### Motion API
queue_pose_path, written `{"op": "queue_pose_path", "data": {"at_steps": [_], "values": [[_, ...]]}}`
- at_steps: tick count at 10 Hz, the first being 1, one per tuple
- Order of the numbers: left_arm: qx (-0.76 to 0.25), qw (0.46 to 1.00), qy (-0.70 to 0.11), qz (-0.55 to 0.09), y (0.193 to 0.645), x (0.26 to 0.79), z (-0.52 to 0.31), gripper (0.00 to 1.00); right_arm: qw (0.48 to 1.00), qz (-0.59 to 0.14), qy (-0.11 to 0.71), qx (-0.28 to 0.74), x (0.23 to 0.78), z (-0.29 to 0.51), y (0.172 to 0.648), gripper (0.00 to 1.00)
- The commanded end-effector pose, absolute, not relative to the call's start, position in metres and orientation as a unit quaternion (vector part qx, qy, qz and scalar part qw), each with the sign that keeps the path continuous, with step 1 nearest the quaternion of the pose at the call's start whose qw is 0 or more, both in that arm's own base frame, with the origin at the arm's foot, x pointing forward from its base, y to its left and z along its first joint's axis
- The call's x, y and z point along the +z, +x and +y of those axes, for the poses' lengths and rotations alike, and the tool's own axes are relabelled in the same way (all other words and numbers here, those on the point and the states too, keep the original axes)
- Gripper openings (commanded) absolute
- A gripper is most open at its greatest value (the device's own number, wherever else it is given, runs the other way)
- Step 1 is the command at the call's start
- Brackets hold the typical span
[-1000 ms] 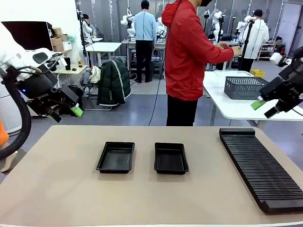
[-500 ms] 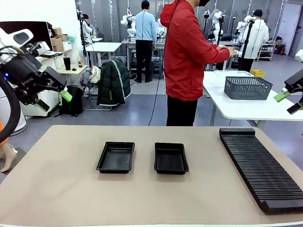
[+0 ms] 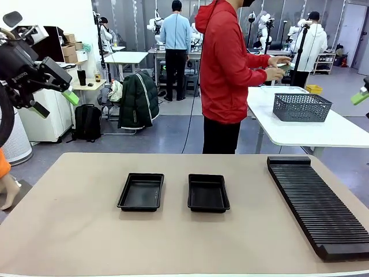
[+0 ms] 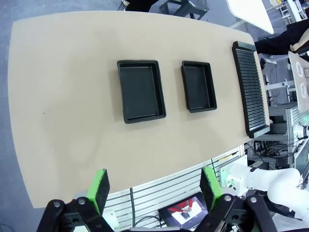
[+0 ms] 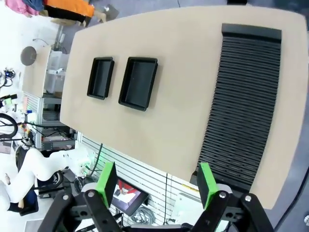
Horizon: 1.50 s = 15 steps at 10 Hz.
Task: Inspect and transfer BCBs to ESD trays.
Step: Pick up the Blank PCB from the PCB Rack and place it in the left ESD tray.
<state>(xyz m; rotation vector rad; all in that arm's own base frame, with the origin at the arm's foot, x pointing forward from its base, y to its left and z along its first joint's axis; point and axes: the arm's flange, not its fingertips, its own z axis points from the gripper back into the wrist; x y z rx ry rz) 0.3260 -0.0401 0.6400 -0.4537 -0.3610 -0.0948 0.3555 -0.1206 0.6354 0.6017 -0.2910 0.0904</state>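
2 ESD trays (image 3: pixel 141 192) sit empty side by side mid-way across the table (image 3: pixel 69 231) while your left gripper (image 4: pixel 154 188) and right gripper (image 5: pixel 157 186) hang high above it, jaws apart, holding nothing, so wait for the person (image 3: pixel 230 69), facing away, to offer a BCB before descending squarely.

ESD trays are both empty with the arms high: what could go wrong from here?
1. The ESD trays sit close together; a board lowered off-centre could catch a rim.
2. The person faces the side table; a handover to the open left fingers could be mistimed.
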Motion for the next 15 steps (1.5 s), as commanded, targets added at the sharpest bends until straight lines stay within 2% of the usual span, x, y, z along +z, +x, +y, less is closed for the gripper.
{"op": "queue_pose_path", "data": {"at_steps": [1,7,9,15], "values": [[-0.036,0.962,-0.210,-0.174,0.320,0.646,-0.036,1.00,0.947,-0.149,0.282,0.041,0.646,-0.133,0.351,0.88],[-0.038,0.963,-0.200,-0.174,0.317,0.666,-0.039,1.00,0.947,-0.161,0.277,-0.003,0.668,-0.178,0.351,0.88],[-0.048,0.958,-0.214,-0.187,0.321,0.658,-0.038,1.00,0.943,-0.181,0.279,-0.001,0.665,-0.170,0.348,0.88],[-0.057,0.961,-0.202,-0.179,0.321,0.664,-0.044,1.00,0.943,-0.181,0.279,-0.001,0.665,-0.170,0.348,0.88]]}}
